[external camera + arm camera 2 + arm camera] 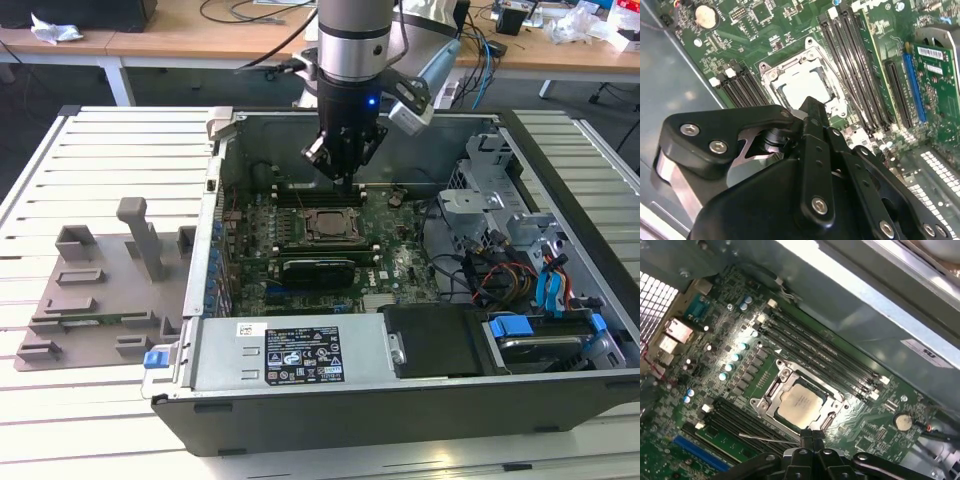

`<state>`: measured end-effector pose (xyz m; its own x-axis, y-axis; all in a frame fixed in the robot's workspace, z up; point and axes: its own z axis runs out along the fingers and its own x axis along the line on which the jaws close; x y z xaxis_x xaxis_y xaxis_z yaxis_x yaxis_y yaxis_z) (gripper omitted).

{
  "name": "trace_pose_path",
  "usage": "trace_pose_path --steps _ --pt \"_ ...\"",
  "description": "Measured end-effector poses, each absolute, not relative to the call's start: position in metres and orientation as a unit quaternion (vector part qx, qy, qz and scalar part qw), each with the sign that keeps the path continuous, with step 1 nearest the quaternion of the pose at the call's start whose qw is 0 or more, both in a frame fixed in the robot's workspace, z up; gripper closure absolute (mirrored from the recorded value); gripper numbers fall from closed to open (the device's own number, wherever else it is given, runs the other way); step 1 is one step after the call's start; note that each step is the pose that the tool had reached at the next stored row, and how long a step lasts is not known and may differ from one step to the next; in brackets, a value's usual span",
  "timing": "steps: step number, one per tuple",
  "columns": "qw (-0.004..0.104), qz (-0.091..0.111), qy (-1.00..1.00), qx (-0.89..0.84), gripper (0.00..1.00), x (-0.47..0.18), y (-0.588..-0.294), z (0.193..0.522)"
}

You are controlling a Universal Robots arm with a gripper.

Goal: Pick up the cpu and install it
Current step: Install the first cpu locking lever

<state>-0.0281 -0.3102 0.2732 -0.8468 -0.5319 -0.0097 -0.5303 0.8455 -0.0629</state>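
The cpu (801,404) already sits in the socket (771,390) at the motherboard's (400,255) middle, the retention frame apparently not closed. The gripper (345,172) hangs just above its far side, fingers drawn together, holding nothing.

The pincer (812,107) hides one edge of the cpu (802,87), seemingly.

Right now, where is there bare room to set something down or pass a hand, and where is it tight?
Free: the slatted table behind the grey fixture plate, and its front strip below the computer case. Crowded: the motherboard around the socket, where the cpu sits, hemmed by memory slots; the gripper hangs just above it. The cables fill the case's exterior-view right.
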Motion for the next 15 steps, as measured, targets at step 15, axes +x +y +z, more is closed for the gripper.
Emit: trace_pose_path --steps 15 --pt "0.008 -0.034 0.990 -0.138 0.89 -0.0281 -0.3102 0.2731"
